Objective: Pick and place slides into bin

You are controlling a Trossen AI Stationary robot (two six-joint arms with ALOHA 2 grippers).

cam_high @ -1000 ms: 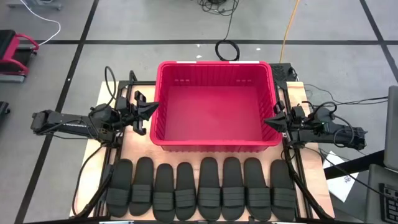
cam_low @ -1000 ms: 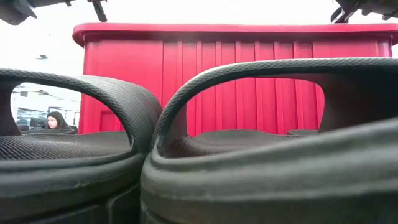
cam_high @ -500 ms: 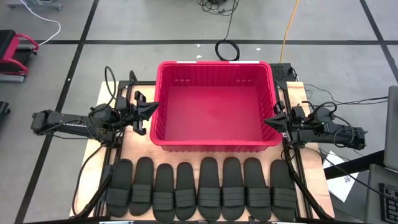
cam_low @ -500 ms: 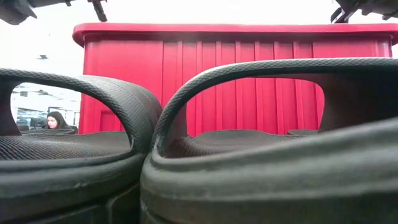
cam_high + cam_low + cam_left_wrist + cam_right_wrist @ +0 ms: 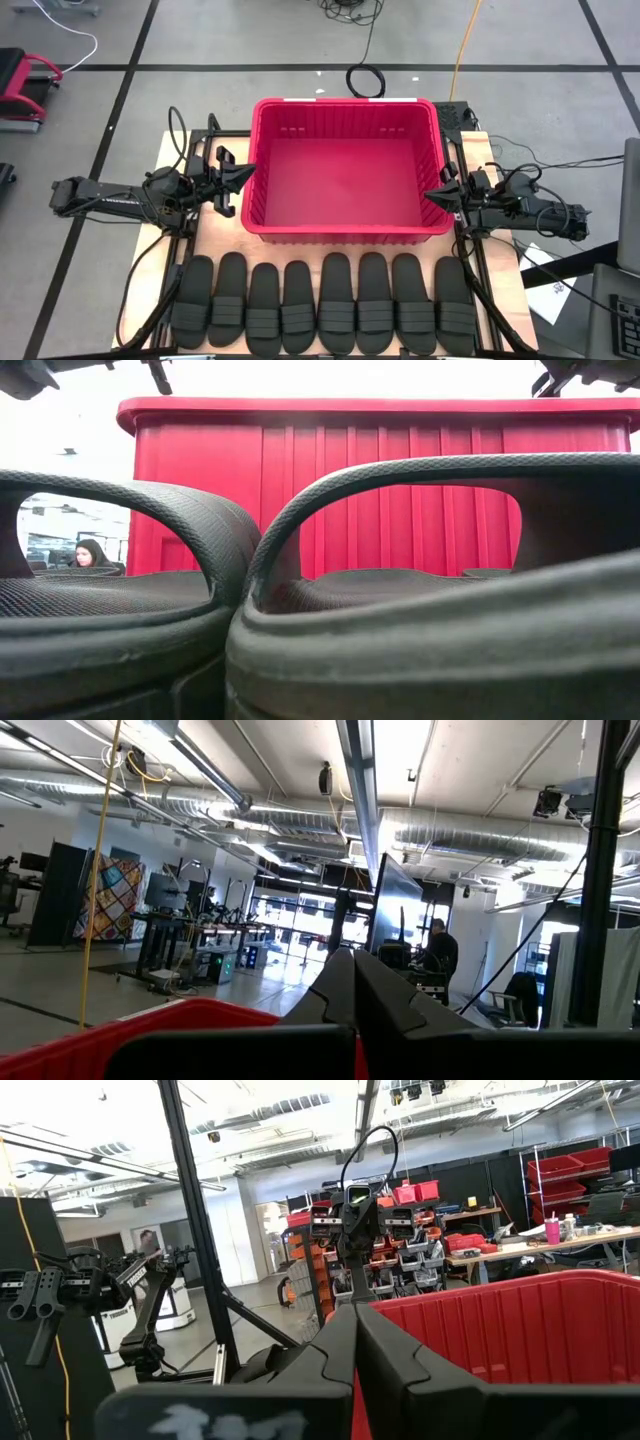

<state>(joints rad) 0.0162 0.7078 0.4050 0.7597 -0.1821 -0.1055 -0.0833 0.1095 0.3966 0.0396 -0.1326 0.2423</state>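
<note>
Several black slides (image 5: 320,305) lie side by side on their soles in a row along the table's near edge; two of them (image 5: 400,590) fill the low view. Behind them the red bin (image 5: 345,170) stands on the table with nothing in it. My left gripper (image 5: 248,172) is shut and hovers at the bin's left rim, fingertips together in the left wrist view (image 5: 354,960). My right gripper (image 5: 428,195) is shut too and hovers at the bin's right rim, fingertips together (image 5: 356,1312). Neither holds anything.
The wooden tabletop (image 5: 225,240) shows bare between bin and slides. Cables (image 5: 365,78) and a power strip lie on the floor beyond the far edge. A person (image 5: 90,553) sits far off in the room.
</note>
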